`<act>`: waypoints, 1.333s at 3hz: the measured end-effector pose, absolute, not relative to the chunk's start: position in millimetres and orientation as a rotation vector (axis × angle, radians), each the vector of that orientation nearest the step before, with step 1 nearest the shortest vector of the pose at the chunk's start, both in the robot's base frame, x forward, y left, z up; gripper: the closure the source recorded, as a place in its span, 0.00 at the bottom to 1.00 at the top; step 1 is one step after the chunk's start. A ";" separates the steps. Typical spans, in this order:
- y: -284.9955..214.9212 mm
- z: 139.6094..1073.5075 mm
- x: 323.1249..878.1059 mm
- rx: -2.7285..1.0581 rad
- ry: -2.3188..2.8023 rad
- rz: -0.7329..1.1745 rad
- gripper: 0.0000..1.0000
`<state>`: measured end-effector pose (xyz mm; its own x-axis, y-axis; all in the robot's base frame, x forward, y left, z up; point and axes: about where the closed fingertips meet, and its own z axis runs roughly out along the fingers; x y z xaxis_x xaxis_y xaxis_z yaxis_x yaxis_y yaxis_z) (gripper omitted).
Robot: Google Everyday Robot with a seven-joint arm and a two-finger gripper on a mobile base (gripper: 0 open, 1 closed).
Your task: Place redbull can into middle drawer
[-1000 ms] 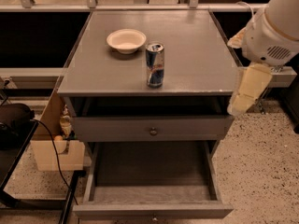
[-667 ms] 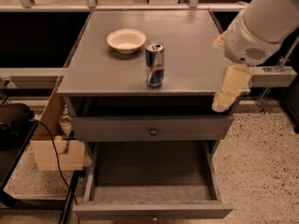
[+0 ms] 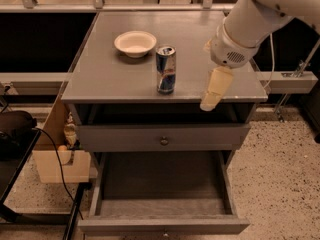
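Note:
The redbull can stands upright on the grey cabinet top, near its front edge, blue and silver with a shiny top. My gripper hangs from the white arm to the right of the can, about a can's height away, over the front right part of the top, and holds nothing that I can see. The middle drawer is pulled out below, with a flat dark floor and nothing in it.
A cream bowl sits behind and left of the can. A shut drawer with a round metal knob lies above the open one. A cardboard box, a black cable and a dark object stand at the left.
The arm and gripper have moved left and a little nearer the can. The can, the bowl and the drawers have not moved.

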<state>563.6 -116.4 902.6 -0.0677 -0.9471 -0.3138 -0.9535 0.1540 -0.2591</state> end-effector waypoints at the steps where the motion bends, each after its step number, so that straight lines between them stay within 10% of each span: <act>1: -107.8 896.3 583.8 -1.777 2.048 0.047 0.00; 4: -88.8 891.4 636.0 -1.617 2.204 0.155 0.00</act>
<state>636.0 -88.8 891.4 -0.2498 -0.8904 -0.3804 -0.9348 0.3242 -0.1449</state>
